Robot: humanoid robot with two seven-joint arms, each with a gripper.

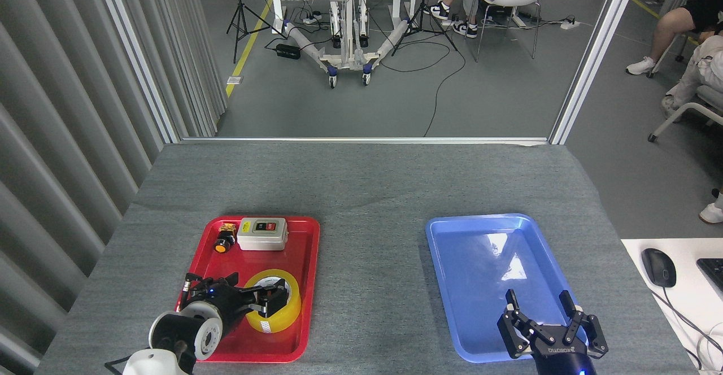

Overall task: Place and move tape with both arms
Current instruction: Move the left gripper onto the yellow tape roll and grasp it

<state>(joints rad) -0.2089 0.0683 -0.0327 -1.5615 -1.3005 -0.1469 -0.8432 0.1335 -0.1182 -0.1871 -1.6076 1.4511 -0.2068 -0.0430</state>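
Tape (281,313): flat in the red tray (308,262), near end.
Left pincer (270,301): over the roll (can't tell if spread).
Right pincer (547,319): spread, empty, over blue tray (452,262).
Nearby: grey switch box (261,234), orange button (222,245).

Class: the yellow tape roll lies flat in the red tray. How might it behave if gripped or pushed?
The tape looks rigid, so it should hold shape when gripped. Lying flat in the red tray, it will probably slide, not roll. Its glossy surface may be slippery.
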